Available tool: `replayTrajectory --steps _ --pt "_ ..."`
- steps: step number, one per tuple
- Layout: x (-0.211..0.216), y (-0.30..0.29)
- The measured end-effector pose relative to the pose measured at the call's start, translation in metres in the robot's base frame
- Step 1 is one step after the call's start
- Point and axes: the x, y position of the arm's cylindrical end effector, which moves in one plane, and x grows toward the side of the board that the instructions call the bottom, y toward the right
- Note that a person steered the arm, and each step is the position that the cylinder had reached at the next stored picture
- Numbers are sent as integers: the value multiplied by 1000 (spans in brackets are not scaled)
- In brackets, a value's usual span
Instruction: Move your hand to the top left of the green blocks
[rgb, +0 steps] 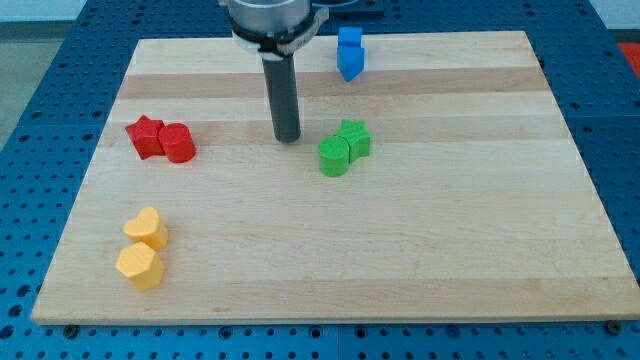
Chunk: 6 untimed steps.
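Note:
A green round block (333, 156) and a green star block (354, 137) sit touching each other near the middle of the wooden board (420, 240). My tip (288, 137) rests on the board just to the left of the green pair, level with the star and slightly above the round block, with a small gap between them. The dark rod rises from the tip to the view's top.
A red star (146, 136) and a red round block (179, 143) lie at the left. A yellow heart (148, 228) and a yellow hexagon (139, 266) lie at the bottom left. A blue block (349, 53) stands near the top edge.

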Motion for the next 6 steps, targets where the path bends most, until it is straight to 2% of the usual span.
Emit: replayTrajectory --steps 5,6 --pt "0 0" --pt "-23 0"
